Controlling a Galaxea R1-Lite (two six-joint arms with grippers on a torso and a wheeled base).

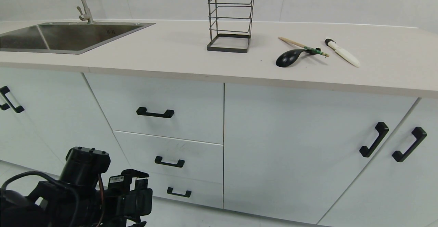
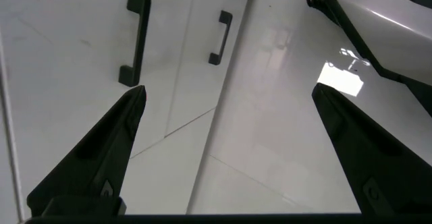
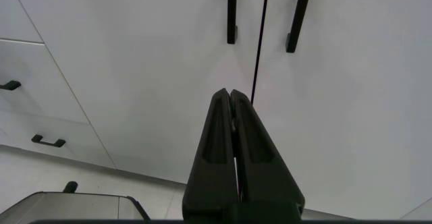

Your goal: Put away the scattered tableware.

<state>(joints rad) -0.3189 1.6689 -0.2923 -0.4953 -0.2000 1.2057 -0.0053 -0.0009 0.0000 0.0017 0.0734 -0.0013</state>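
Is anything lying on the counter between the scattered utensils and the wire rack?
Nothing visible. Bare counter separates the black spoon, chopsticks and white utensil from the wire rack. The chopsticks do lie across the spoon's handle.

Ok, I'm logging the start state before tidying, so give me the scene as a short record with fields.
surface: counter, sink at its left end
rack: upright, mid-counter
spoon: black, right of rack
chopsticks: lying across the spoon's handle
white utensil: apart, right of chopsticks
left jaws: open, low by the drawers
right jaws: shut, facing the cabinet doors
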